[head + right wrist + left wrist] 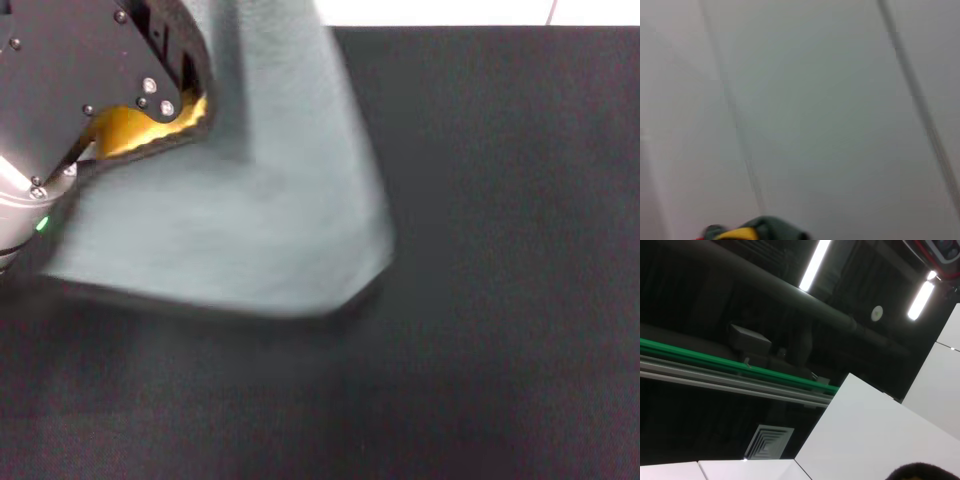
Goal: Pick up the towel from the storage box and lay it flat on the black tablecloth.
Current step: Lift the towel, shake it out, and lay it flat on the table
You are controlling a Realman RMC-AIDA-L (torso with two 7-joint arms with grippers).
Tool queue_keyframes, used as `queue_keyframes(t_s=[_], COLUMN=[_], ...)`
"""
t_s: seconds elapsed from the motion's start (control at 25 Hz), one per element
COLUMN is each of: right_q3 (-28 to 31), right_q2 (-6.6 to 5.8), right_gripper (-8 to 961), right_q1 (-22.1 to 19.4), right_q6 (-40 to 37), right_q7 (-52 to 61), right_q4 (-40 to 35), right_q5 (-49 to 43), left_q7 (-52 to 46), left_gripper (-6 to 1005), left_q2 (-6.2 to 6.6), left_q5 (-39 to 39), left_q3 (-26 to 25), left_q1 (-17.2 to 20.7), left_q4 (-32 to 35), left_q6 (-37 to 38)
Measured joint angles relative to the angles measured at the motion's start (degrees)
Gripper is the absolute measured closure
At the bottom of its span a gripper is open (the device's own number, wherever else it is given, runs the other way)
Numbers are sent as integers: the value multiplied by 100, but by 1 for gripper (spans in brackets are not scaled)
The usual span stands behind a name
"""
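Note:
The towel (250,210) hangs above the black tablecloth (500,250) with its grey-green face toward the head camera and its lower edge just over the cloth. A strip of its yellow-orange face (135,128) shows beside my left gripper (185,95), which is shut on the towel's dark-trimmed edge at the upper left. The towel's other upper part runs out past the top of the head view. In the right wrist view, a small piece of the towel (755,232) shows at the picture's edge; my right gripper itself is out of sight. The storage box is out of view.
The tablecloth spreads wide to the right of and in front of the towel. A white surface (480,12) borders it at the far edge. The left wrist view shows ceiling lights (815,262) and white panels (865,435).

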Motion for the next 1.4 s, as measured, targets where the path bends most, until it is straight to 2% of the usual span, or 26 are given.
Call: queue_keyframes(t_s=[0.12,0.2,0.24,0.36,0.44,0.6,0.72,0.84,1.04,1.2,1.4], right_q3=[-60,-65,-88,-202,-555,-1674,-2372,-2759,-3047,-3178,-3849], right_q2=[23,39,124,233,299,324,326,325,314,328,329], right_gripper=[196,175,165,145,148,153,156,156,155,156,155], right_q1=[223,280,429,588,685,798,663,436,46,159,372], right_q6=[62,79,192,288,330,362,362,367,474,-27,-339], right_q7=[75,81,85,56,-53,-367,-849,-1324,-1939,-2049,-2666], right_q4=[-25,-35,-101,-146,-161,-334,-575,-866,-1306,-1023,-596], right_q5=[-478,-661,-1303,-1810,-1918,-1494,-1047,-890,-825,-316,821], left_q7=[0,-19,-34,-192,-296,-328,-385,-496,-795,-1179,-1564], left_gripper=[978,978,978,978,978,978,978,979,979,978,978], left_q2=[-12,-16,-16,-17,-23,-31,-38,-36,-30,-23,-17], left_q5=[13,23,21,-18,-34,-37,-197,-372,-458,-490,-501], left_q3=[1,3,4,6,17,70,290,479,779,1200,1873], left_q1=[-21,-47,-49,-72,-117,-174,-180,-104,273,582,877], left_q4=[1,3,3,4,6,7,68,235,923,1623,2499], left_q6=[-37,-146,-182,-416,-708,-1194,-1992,-2397,-3179,-3824,-4920])
